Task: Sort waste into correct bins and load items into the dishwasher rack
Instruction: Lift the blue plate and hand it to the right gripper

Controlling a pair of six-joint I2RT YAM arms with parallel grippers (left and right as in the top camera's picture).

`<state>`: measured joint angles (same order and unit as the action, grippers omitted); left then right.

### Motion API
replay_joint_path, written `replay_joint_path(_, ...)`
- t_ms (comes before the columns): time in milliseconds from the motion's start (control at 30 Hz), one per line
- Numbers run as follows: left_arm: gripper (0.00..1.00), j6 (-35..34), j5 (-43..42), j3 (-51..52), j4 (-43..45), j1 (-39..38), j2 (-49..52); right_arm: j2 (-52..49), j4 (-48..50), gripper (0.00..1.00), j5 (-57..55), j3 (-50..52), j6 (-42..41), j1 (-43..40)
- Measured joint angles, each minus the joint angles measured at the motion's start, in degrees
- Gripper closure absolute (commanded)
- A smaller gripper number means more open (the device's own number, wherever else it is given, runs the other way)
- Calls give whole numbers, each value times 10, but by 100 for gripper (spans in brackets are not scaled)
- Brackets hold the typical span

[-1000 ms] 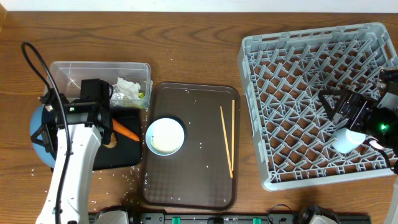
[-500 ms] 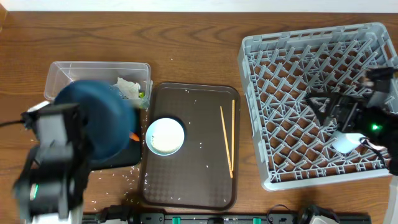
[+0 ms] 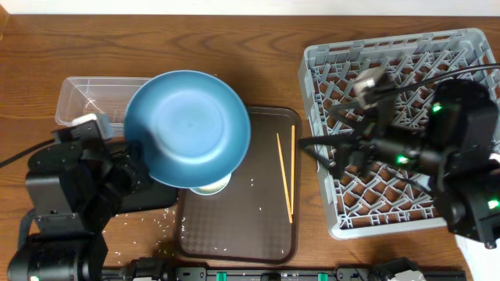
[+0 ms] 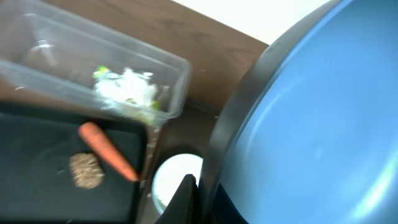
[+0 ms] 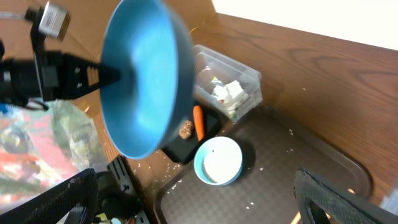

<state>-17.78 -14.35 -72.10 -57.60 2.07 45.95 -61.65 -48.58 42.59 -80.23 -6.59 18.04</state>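
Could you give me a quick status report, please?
Left gripper shut on blue bowl, held over tray. Right gripper open, empty, above rack. White bowl directly below.

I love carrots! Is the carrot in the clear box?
No, the carrot lies on the black tray, next to the brown lump.

Big round blue bowl [image 3: 187,129] I'm holding looks smooth, softly glossy. Clear rectangular plastic box [image 3: 86,94] is shiny, brown wooden table [image 3: 234,55] matt, grainy.
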Motion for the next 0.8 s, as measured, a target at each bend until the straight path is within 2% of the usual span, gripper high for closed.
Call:
replay_joint_path(67,94,0,-8,0,17,-20,1,-7,14,7,-31,0,-9,39)
replay_joint_path(267,94,-2,-12,0,48,-87,3,-65,50,17,-116,0,-31,120)
replay_joint_path(333,94,-2,-12,0,51,-105,8,-86,62,29,-136,0,-38,129)
replay_joint_path(400,94,-4,-9,0,55,-124,16,-107,69,49,-155,0,-45,134)
replay_joint_path(600,94,-11,19,0,77,-170,47,-133,90,82,-191,0,-57,139)
replay_joint_path(633,94,-13,23,0,81,-177,51,-133,94,90,-195,0,-57,139)
replay_joint_path(700,94,-15,32,0,88,-189,58,-133,102,99,-221,0,-64,136)
replay_joint_path(800,94,-17,47,0,108,-204,67,-133,105,99,-249,0,-66,135)
